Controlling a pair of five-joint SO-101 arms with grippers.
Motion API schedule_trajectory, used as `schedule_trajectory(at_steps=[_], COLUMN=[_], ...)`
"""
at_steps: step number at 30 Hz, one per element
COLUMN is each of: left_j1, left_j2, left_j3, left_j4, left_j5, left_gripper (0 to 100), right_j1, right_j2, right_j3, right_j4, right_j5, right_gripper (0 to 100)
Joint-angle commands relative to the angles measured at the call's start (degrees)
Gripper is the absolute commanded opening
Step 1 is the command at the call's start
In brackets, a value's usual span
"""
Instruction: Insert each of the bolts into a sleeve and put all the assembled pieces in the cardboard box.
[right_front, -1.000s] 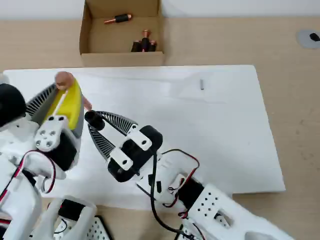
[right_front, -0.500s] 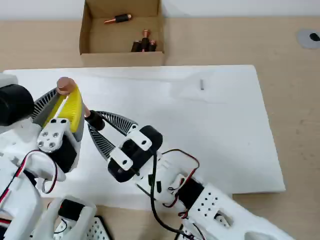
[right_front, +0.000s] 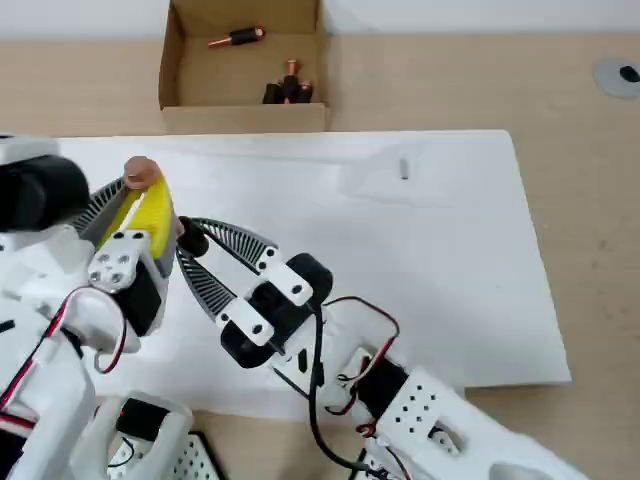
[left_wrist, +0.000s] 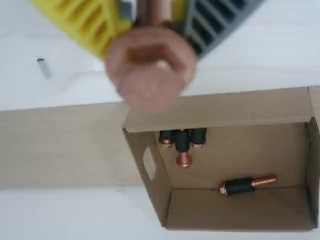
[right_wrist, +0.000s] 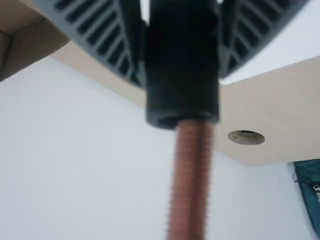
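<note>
Two-handed insertion, judging by the pose. The left gripper (right_front: 136, 188) pinches the copper bolt (right_front: 140, 170) just under its head, between a yellow finger and a grey one. The right gripper (right_front: 190, 244) clamps the black sleeve (right_wrist: 182, 75) at its fingertips. Both are over the white sheet (right_front: 420, 260). The threaded shank (right_wrist: 187, 185) enters the sleeve's bore, and the head is well apart from the sleeve, so it looks only partly seated. To do it well, hold the sleeve fixed, keep the two axes collinear and push straight along them; side load would likely bind the thread on the rim. Seat the head against the sleeve end before either grip lets go. The cardboard box (right_front: 170, 60), past the sheet's far edge, already holds assembled pieces (left_wrist: 182, 142).
</note>
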Motion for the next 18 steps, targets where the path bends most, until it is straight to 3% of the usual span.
schedule_trajectory(at_steps=[1, 18], left_j1=[-0.44, -0.7], left_j2=[0.22, -0.13], left_j3=[0.0, 0.18], left_j4=[-0.18, -1.41], left_j5=[-0.09, 0.0], left_gripper=[1, 1], right_j1=[0.75, 0.75], right_j2=[-1.71, -1.71], right_j3=[-0.66, -0.75], right_j4=[-1.67, -1.67], right_j5=[0.18, 0.09], right_gripper=[0.9, 0.9])
